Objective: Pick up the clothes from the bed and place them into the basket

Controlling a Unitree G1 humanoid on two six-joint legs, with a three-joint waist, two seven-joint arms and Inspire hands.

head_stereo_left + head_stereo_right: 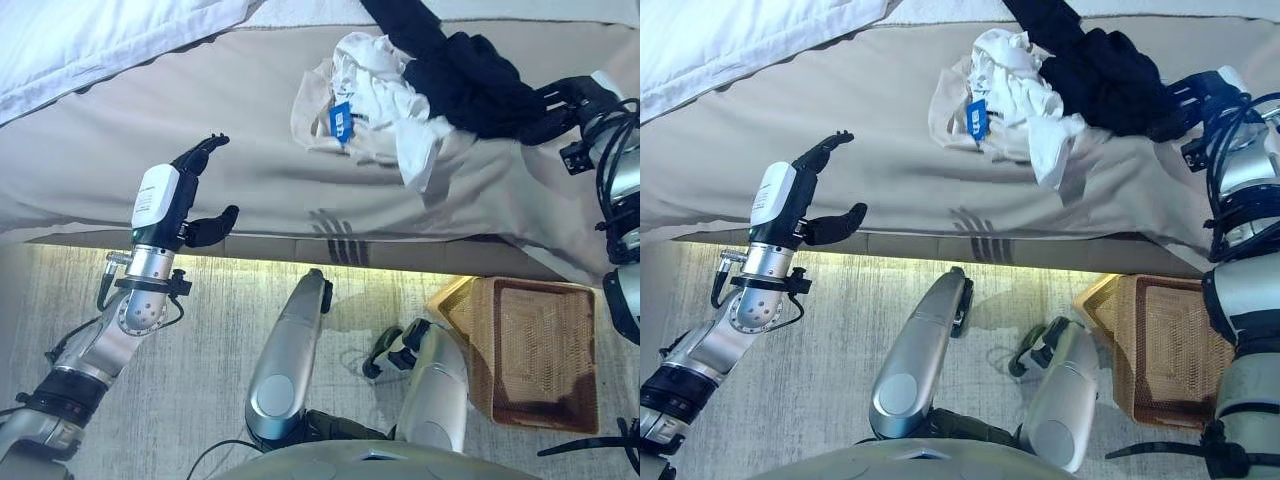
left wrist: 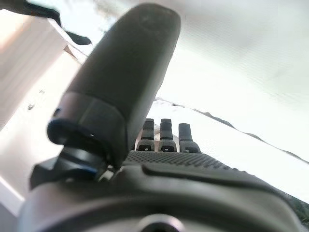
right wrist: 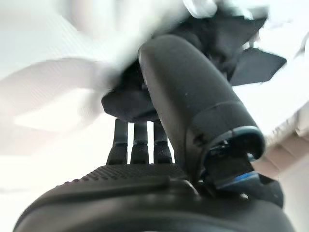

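Currently right robot hand (image 1: 560,100) touches dark clothes (image 1: 470,75) on bed (image 1: 200,140), upper right; fingers mostly closed, opening. Left robot hand (image 1: 190,195) open (idle). Let the right fingers open.

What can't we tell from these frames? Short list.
- Right hand: in both eye views its fingertips are hidden in the black clothes; right wrist view is too blurred to show a grip.
- Black clothes: cut off by the top edge.
- Basket: far side hidden by the right arm.
- Left hand: open, idle.
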